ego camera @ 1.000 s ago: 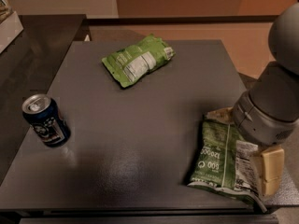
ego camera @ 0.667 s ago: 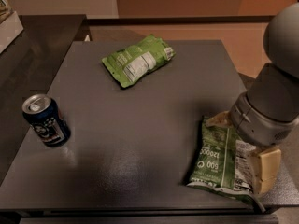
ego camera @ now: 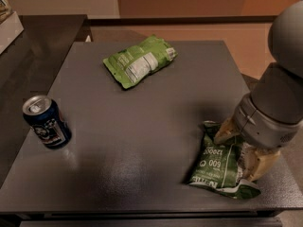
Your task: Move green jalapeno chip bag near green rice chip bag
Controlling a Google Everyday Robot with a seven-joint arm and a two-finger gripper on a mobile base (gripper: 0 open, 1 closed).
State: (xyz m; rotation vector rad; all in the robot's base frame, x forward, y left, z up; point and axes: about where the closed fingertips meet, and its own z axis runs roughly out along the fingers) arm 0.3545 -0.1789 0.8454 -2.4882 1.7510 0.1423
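The green jalapeno chip bag point(ego camera: 215, 163) is dark green with white print and lies at the table's front right corner, crumpled and with its front edge curled up. My gripper point(ego camera: 240, 149) comes down on the bag's right side. Its pale fingers point(ego camera: 222, 132) pinch the bag's right part between them. The grey arm hides that side of the bag. The green rice chip bag point(ego camera: 138, 61) is lime green with a pale label patch. It lies at the far middle of the table, well apart from the gripper.
A blue soda can point(ego camera: 46, 122) stands upright at the left side of the dark grey table point(ego camera: 142, 141). A darker counter point(ego camera: 28, 46) adjoins on the left. The table's front and right edges run close to the gripper.
The fingers have drawn closer together across the dark green bag. The bag has bunched up and its front edge has curled. The rice bag and the can have not moved.
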